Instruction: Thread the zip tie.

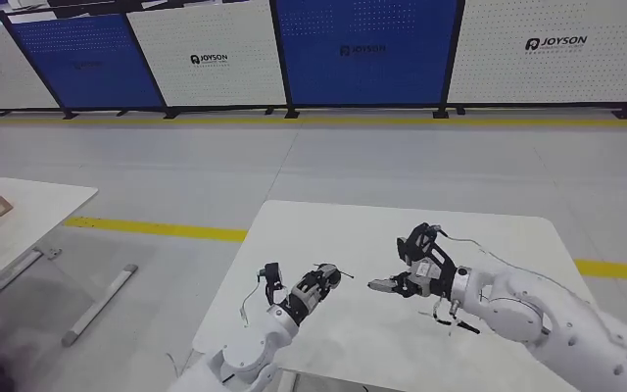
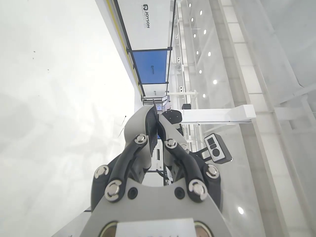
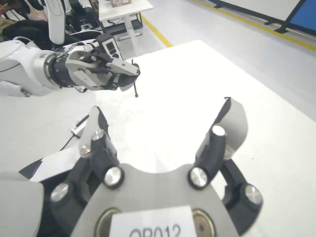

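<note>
Right wrist view: at the left of the frame, my left tool (image 3: pixel 134 72) is closed on a thin black zip tie (image 3: pixel 135 88), which hangs upright over the white bench (image 3: pixel 197 80). At bottom centre, my right tool (image 3: pixel 161 104) is spread wide and holds nothing. The tie's head is too small to pick out; it may be the lower end. I judge the step needs the right tool to pinch the free end squarely, then feed it slowly with the left tool steady.
</note>
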